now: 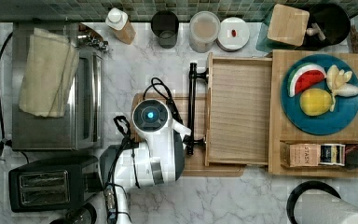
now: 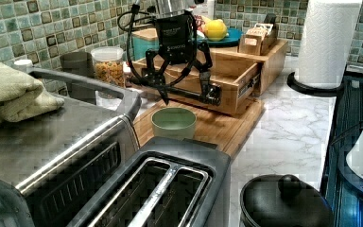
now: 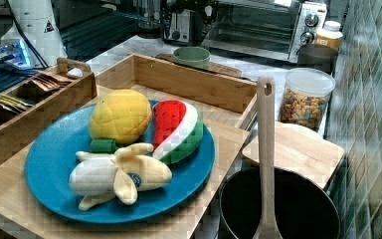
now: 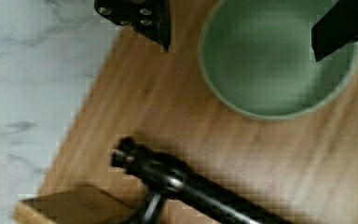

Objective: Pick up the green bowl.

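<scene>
in the left view, a black slotted toaster point(image 2: 170, 184) and a brushed-steel toaster oven point(image 2: 61, 156) with a folded cloth point(image 2: 14, 97) on top are seen nearest. just beyond them the green bowl point(image 2: 173, 122), small, round and matte, is set upright on a flat bamboo board point(image 2: 217, 127). above the bowl the gripper point(image 2: 184, 90) is held with its black fingers spread wide and nothing between them; in the wrist view one fingertip point(image 4: 161, 30) is placed over bare wood outside the rim and the other over the bowl's point(image 4: 275, 56) inside. behind it an open wooden drawer point(image 2: 217, 78) with a black bar handle point(image 2: 189, 94) is seen, then a teal plate point(image 2: 227, 35) of toy fruit and a roll of paper towel point(image 2: 326, 42).
</scene>
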Robot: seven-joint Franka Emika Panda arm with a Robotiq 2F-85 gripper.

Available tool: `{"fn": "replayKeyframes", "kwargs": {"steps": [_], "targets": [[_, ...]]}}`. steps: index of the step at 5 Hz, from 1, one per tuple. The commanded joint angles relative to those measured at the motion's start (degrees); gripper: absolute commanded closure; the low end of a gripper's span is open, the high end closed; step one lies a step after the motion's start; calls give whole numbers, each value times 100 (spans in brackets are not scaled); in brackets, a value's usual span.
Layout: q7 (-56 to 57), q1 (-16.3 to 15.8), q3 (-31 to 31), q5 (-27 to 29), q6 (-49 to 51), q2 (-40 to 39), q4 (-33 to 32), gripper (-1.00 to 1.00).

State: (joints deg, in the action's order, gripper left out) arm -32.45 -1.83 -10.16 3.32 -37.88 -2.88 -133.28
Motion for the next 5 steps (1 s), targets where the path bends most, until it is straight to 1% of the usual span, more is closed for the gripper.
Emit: {"fn": "replayKeyframes", "kwargs": {"steps": [1,2,5], "targets": [[318,-28,-52,101,-441,444,-337,-100],[436,-37,-57,88,-464,448,-460,-100],[688,-67,-89,104,-1382,634,-1267,-100]]}}
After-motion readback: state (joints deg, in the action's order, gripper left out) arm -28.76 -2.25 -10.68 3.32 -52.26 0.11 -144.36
